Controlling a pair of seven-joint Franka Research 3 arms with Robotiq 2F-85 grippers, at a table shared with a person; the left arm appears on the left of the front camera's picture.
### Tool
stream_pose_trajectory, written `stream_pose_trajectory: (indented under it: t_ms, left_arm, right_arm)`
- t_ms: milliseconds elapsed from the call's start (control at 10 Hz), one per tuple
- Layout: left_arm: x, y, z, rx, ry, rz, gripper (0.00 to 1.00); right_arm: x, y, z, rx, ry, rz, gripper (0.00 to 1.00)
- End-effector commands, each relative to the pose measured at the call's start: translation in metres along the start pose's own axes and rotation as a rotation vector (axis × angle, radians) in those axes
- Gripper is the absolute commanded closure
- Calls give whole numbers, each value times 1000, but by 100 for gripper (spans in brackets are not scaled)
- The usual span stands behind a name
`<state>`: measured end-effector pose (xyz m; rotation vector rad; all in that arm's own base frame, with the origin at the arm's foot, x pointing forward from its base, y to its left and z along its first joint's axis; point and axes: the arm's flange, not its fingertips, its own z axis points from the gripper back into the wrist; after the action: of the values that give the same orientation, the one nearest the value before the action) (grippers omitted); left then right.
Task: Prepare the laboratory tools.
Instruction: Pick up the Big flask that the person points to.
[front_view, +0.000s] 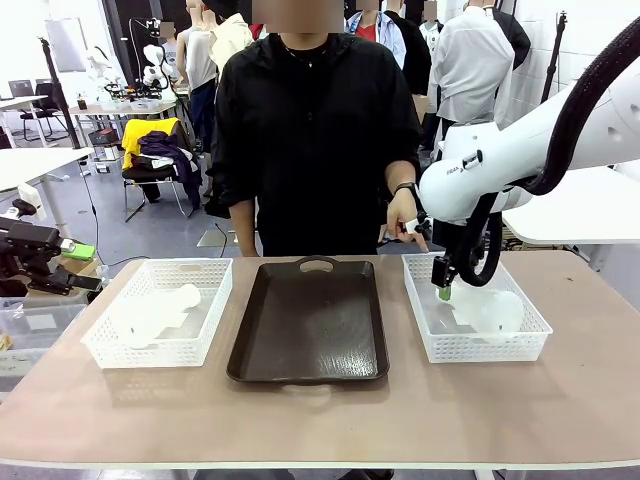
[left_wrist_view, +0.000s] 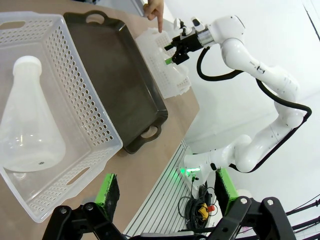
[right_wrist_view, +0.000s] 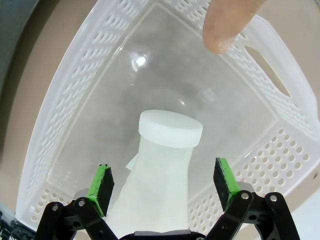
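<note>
Bare counter (front_view: 320, 420) runs along the near edge. Beyond it three containers sit in a row: the left basket (front_view: 150, 352), a dark tray (front_view: 310, 330) and the right basket (front_view: 480, 347). Each basket holds one of the laboratory tools. The left flask (front_view: 150, 315) lies on its side with its neck pointing toward the far side. The right flask (front_view: 490, 310) looks to be lying down as well, though its frosted outline is hard to read from the front.

The left tool (left_wrist_view: 166, 192) hangs off the counter's left end, jaws wide and empty, well apart from its basket. The right tool (front_view: 443, 285) dips into the left part of the right basket, also wide. In its wrist view the green pads (right_wrist_view: 103, 187) stand either side of the flask's neck without touching it, the white cap just ahead.

Farther back, a person's hand (front_view: 405, 215) is at that basket's far rim, forefinger pointing down.

Both flasks look empty, so probably light. The plastic should be stiff with a little give, not brittle, but smooth, and the round body is likely to roll. The cone would squeeze out of a grip. The neck just under the cap is the better hold, since the cap's lip would stop a slide.
</note>
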<state>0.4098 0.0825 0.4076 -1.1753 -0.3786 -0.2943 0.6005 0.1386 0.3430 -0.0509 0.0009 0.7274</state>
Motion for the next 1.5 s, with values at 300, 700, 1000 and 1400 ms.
stream_pose_trajectory:
  t_ms: [300,700,1000,1400]
  left_arm:
    - [0,-1,2,2,-1,-2,0]
    - [0,-1,2,2,-1,-2,0]
    - [0,-1,2,2,-1,-2,0]
    - [0,-1,2,2,-1,-2,0]
  right_arm:
    - [9,-3,-8,39,23,8,0]
    - [5,-1,-17,34,-9,22,0]
    - [4,0,-22,33,3,30,0]
    - [5,-1,-23,28,-9,42,60]
